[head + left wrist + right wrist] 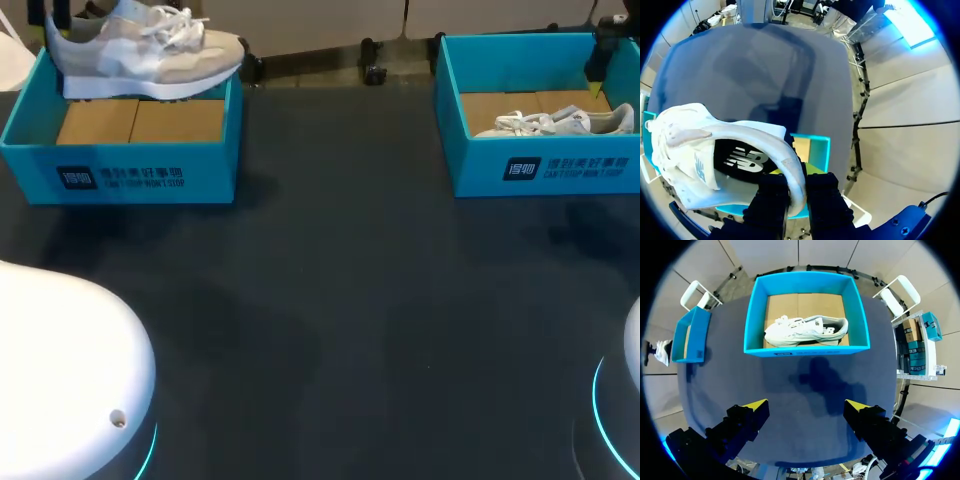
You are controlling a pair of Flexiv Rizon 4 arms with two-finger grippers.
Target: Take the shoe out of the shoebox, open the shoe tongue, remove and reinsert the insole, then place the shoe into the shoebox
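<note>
A white and beige shoe (150, 50) hangs level above the left teal shoebox (140, 175), its toe pointing right. In the left wrist view my left gripper (796, 185) is shut on the heel collar of this shoe (685, 165), with the dark insole showing inside and the box rim (815, 145) underneath. A second white shoe (555, 123) lies on its side in the right shoebox (540, 170). My right gripper (807, 407) stands wide open and holds nothing, high above the table on the near side of that box (805, 347). One of its fingers (598, 70) shows at the box's far right.
Brown cardboard lines the floor of both boxes. The dark table (340, 300) stretches between and in front of them. The white bases of my arms (60, 370) fill the near corners.
</note>
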